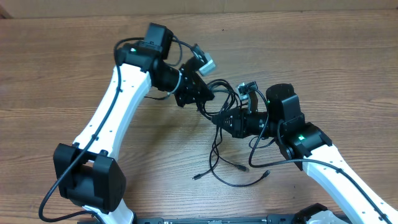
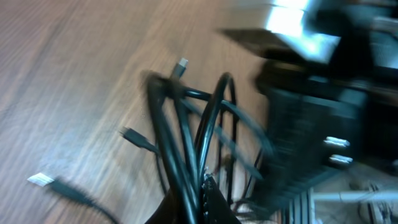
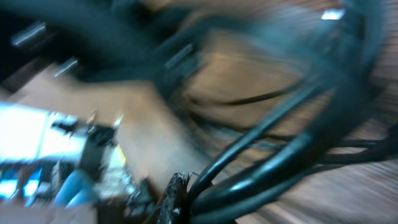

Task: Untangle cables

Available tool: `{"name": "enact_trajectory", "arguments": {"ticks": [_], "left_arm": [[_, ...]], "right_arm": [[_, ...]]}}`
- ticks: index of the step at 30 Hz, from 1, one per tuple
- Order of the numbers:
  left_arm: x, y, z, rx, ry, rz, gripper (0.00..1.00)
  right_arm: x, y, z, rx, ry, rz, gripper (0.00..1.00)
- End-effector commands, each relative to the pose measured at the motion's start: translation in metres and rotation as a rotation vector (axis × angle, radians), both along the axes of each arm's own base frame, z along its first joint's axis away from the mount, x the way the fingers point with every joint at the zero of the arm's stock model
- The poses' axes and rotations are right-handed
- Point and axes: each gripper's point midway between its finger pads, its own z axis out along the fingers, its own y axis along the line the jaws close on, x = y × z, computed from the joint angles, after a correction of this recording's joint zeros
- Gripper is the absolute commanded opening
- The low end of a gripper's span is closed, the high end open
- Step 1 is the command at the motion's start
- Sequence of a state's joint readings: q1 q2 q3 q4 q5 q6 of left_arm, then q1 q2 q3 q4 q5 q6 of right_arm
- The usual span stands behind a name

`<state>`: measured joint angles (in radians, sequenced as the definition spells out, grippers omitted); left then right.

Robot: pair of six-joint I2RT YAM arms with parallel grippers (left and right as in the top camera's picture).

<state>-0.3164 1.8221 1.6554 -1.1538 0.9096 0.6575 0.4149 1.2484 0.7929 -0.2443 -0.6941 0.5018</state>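
While both tools hold the tangle between them, the step in hand looks like drawing it apart; the left tool (image 1: pixel 204 94) is pinched shut on the thin black flexible cables (image 2: pixel 176 140); the right tool (image 1: pixel 229 117) appears clamped on the same bundle; plug ends trail on the brown wooden counter (image 1: pixel 62 74); next calls for a slow spread, wary of knots tightening.

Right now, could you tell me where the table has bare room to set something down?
The table is bare left of the left arm and in the far right corner beyond the right arm. The middle is crowded: the left end effector and right end effector meet in the cables, whose loose ends trail nearer.
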Motion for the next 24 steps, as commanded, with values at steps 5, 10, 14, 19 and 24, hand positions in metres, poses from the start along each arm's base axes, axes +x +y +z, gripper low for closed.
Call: {"name": "enact_trajectory", "arguments": {"ticks": [5, 10, 14, 19, 24], "left_arm": [[-0.038, -0.018, 0.005, -0.050, -0.027, -0.183, 0.04], [-0.054, -0.023, 0.021, -0.165, -0.031, -0.258, 0.04], [-0.060, -0.026, 0.031, -0.238, -0.036, -0.287, 0.04], [-0.061, -0.027, 0.036, -0.270, -0.053, -0.301, 0.04], [-0.058, -0.022, 0.023, -0.188, -0.072, -0.300, 0.04]], "right_arm": [[0.053, -0.030, -0.003, -0.090, -0.018, -0.342, 0.04], [0.066, -0.036, 0.003, -0.064, -0.018, -0.432, 0.04], [0.066, -0.036, 0.004, -0.062, -0.023, -0.432, 0.05], [0.065, -0.036, 0.002, -0.069, -0.013, -0.430, 0.33], [0.055, -0.032, -0.003, -0.068, 0.026, -0.385, 0.63]]}}
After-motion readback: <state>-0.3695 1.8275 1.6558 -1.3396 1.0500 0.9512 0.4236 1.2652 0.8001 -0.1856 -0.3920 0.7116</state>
